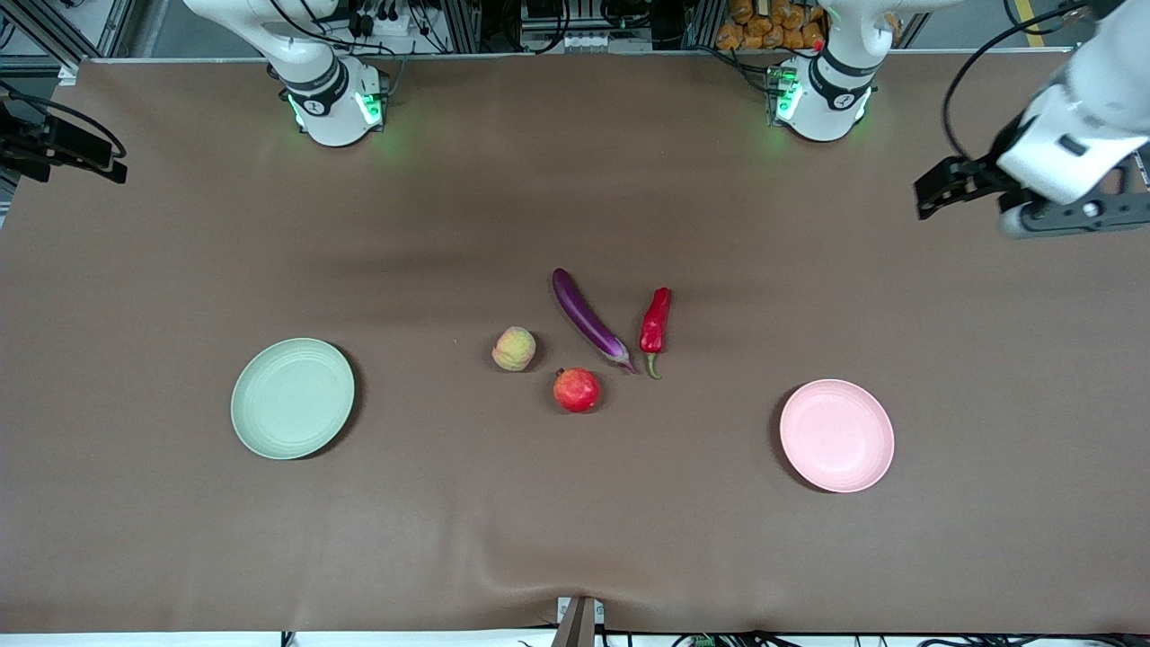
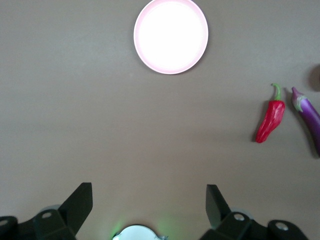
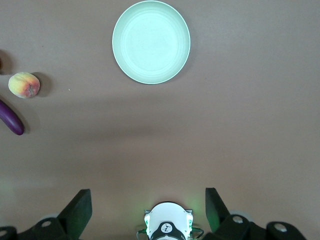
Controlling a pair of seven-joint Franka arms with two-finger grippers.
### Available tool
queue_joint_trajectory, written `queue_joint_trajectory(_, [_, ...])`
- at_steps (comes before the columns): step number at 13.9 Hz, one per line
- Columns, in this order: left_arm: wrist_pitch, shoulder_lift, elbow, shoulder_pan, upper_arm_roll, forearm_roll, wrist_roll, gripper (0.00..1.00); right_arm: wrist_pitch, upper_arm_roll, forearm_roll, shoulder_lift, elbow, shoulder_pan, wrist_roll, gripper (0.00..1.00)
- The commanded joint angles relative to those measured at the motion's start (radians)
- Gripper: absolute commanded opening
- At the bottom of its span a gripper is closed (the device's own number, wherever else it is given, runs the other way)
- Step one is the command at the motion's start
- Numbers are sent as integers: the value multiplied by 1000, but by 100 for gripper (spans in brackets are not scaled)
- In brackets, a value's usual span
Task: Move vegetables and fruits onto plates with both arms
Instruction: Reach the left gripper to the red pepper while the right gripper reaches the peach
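Observation:
The purple eggplant (image 1: 588,319), the red chili (image 1: 655,328), the peach-like fruit (image 1: 514,349) and the red pomegranate (image 1: 576,389) lie grouped at the table's middle. The empty pale green plate (image 1: 293,398) lies toward the right arm's end, and the empty pale pink plate (image 1: 836,436) toward the left arm's end. My left gripper (image 2: 148,192) is open and empty, high over the left arm's end of the table (image 1: 930,193). Its view shows the pink plate (image 2: 171,36), chili (image 2: 270,120) and eggplant (image 2: 311,117). My right gripper (image 3: 147,195) is open and empty, high over the right arm's end of the table. Its view shows the green plate (image 3: 151,42), peach (image 3: 24,85) and eggplant tip (image 3: 11,119).
A brown cloth (image 1: 575,503) covers the whole table. The two green-lit arm bases (image 1: 334,103) (image 1: 822,99) stand along the edge farthest from the front camera. A small metal bracket (image 1: 577,620) sticks up at the nearest edge.

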Motion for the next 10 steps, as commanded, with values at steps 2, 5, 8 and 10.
queue_joint_trajectory(2, [182,-75,-204,4,-72,-10,-98,100,-13,-1,-6,-15,-5,-5,11,100])
queue_joint_trajectory(5, [268,-64,-275,2,-156,-10,-195,100,-13,11,-2,-6,-6,13,14,100])
queue_joint_trajectory(8, [361,-41,-355,1,-237,-9,-279,100,10,18,0,22,-8,47,16,100])
queue_joint_trajectory(10, [467,-41,-439,1,-282,-9,-283,100,10,18,4,37,-14,46,22,100])
